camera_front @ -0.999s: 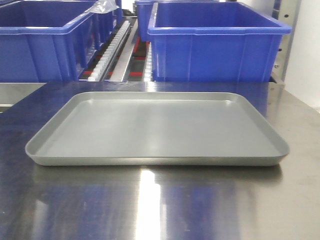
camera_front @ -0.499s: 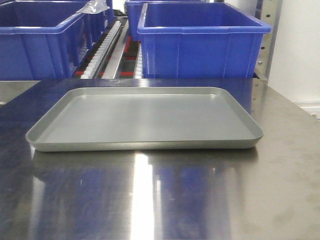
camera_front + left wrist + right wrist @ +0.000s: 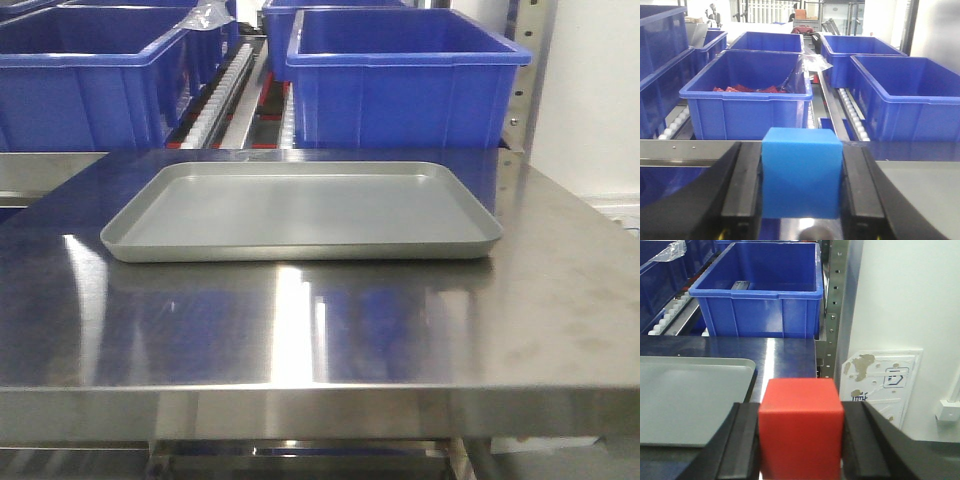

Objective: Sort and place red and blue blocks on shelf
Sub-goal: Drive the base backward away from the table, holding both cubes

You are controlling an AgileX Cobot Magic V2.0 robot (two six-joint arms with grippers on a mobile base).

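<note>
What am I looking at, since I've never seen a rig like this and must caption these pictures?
It's a two-armed robot on a mobile base. One camera looks forward: an empty grey tray on a shiny steel tabletop, large blue bins on a shelf behind. The other two pictures come from cameras on the wrists. The left hand grips a blue block, facing the bins; the right hand grips a red block, with the tray ahead to its left. Neither arm shows in the front view.
</note>
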